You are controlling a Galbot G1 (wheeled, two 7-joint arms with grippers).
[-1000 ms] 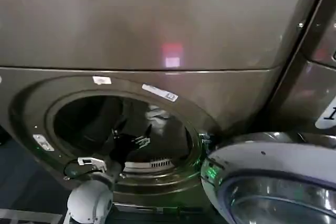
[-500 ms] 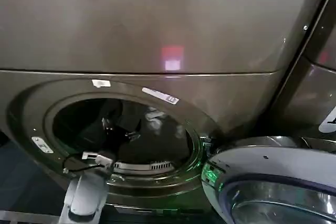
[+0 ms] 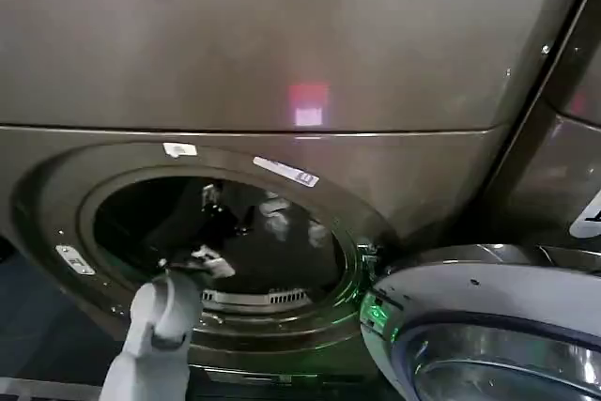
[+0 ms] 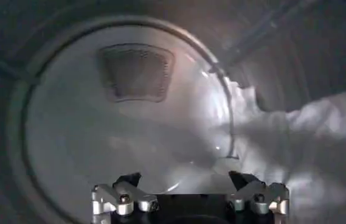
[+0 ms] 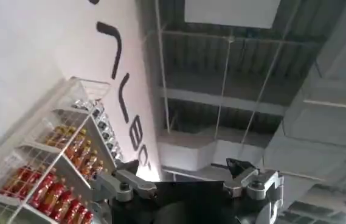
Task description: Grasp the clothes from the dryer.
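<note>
Reaching through the round opening of the dryer (image 3: 282, 63) with the left gripper (image 4: 190, 182), fingers wide apart and holding nothing. Clothes (image 4: 294, 146) lying inside the drum, near the gripper but not touched. Right gripper (image 5: 186, 176) open, pointing toward a ceiling.

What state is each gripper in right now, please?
Left gripper: open, empty, inside the dryer near the clothes.
Right gripper: open, empty, pointing at the ceiling.

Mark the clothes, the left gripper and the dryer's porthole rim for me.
clothes (image 4: 294, 143), left wrist view, on the pale crumpled heap.
left gripper (image 4: 190, 182), left wrist view, midway between its open fingertips.
dryer (image 3: 310, 196), head view, on the porthole rim.
</note>
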